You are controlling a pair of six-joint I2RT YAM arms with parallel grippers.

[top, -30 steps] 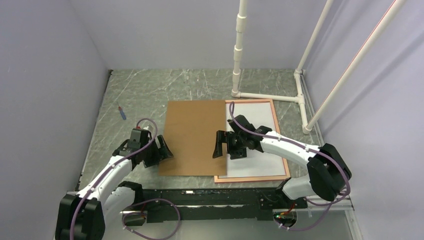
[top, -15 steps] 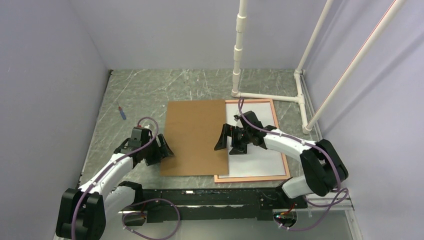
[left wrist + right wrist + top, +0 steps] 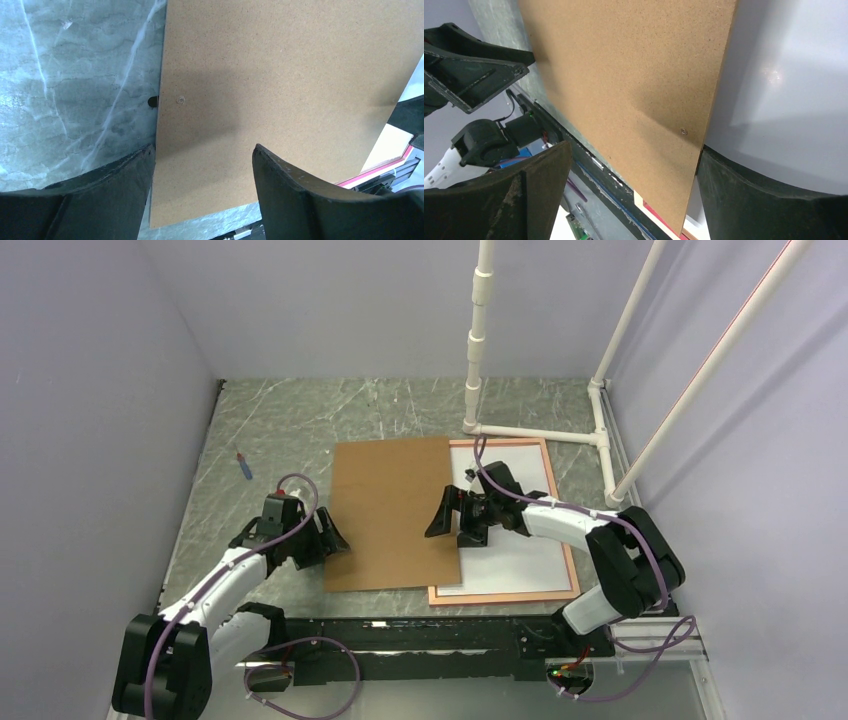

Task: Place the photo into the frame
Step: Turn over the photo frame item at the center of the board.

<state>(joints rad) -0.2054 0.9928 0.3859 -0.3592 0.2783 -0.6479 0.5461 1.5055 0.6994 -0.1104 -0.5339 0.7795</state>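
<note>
The frame (image 3: 571, 560), thin with reddish-pink edges, lies flat right of centre. Inside it lies the photo (image 3: 520, 550), showing only a white face; its picture side is hidden. A plain brown backing board (image 3: 390, 515) lies flat, its right part covering the frame's left side. My left gripper (image 3: 325, 537) is open at the board's left edge, one finger (image 3: 125, 190) beside the edge and the other (image 3: 300, 200) over the board (image 3: 280, 85). My right gripper (image 3: 452, 523) is open astride the board's right edge (image 3: 624, 75), one finger (image 3: 764, 205) over the photo (image 3: 784, 85). Neither holds anything.
A small blue-handled screwdriver (image 3: 243, 466) lies at the left on the marbled table (image 3: 300, 420). White pipe uprights (image 3: 478, 340) and floor pipes (image 3: 540, 432) stand behind and right of the frame. Grey walls enclose the table on three sides.
The backing board has slid right, farther over the frame, its near right corner most. The left gripper followed slightly and narrowed a little. The right gripper edged away from me.
</note>
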